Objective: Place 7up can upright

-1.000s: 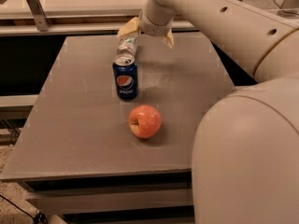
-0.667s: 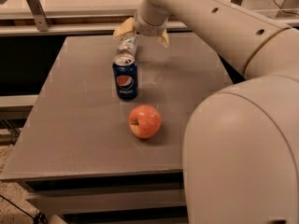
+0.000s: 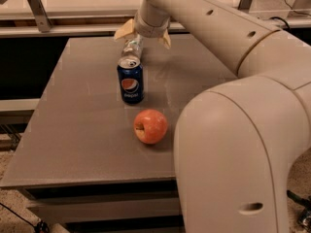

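Leftward drift of the arm has brought the claw [image 3: 144, 34] just above and behind the Pepsi can [image 3: 130, 80], fingers spread wide, gripping nothing. Between them, just behind the Pepsi can, the 7up can [image 3: 132, 46] stands on the tabletop [image 3: 73, 125] (probably being released upright). An apple [image 3: 151, 126] lies in front.

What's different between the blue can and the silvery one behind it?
The blue can is dark blue with a red-white logo; the silver can is pale and shiny. The blue can stands in full view; the silver can is partly hidden behind it, under the open gripper. Both sit on the table.
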